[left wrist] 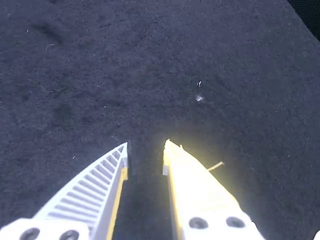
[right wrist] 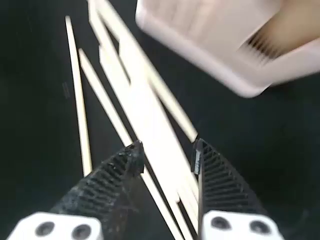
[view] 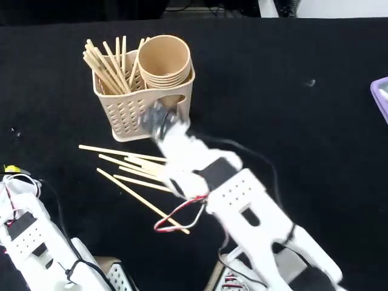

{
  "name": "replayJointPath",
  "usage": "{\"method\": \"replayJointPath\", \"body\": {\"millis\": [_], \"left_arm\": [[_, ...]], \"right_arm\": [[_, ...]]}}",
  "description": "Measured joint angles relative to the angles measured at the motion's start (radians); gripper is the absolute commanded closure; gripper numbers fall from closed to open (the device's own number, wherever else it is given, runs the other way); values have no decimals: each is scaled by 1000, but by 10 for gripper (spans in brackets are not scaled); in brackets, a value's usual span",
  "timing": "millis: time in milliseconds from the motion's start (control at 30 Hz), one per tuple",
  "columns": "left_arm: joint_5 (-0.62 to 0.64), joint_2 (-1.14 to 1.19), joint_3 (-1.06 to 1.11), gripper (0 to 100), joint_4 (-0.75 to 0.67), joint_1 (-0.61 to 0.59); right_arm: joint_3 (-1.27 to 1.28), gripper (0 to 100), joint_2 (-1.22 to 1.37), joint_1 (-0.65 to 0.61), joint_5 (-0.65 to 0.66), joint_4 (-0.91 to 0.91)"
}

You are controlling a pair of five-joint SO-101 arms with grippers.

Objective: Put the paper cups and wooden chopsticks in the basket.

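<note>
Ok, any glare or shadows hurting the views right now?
Left wrist view: glare washes out one finger of the left pincer. High view: even light, loose chopsticks stand out on the black table, no hard shadows. Right wrist view: glare washes out the middle of the loose chopsticks.

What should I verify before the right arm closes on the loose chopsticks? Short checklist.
1. Right gripper open: ok.
2. Loose chopsticks run between its fingers in the right wrist view: ok.
3. Fingers low enough to catch the chopsticks: not yet.
4. Basket upright, close beside the right gripper: ok.
5. Paper cups stacked in the basket: ok.
6. Left gripper over bare table, away from the chopsticks: ok.
</note>
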Motion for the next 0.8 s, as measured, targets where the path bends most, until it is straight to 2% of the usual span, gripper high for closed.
{"method": "replayJointPath", "body": {"millis": [133,333,400,467,800], "left_arm": [[0,0,0,873,0,0],[0,0,0,873,0,0],[0,0,0,873,0,0],[0,0,0,873,0,0],[0,0,0,873,0,0]], "right_arm": [[66,838,152,0,129,-101],[11,845,416,3,222,-207],[-31,889,480,-5,252,-203],[-69,989,514,2,264,-180],[-95,988,423,3,270,-14]]}}
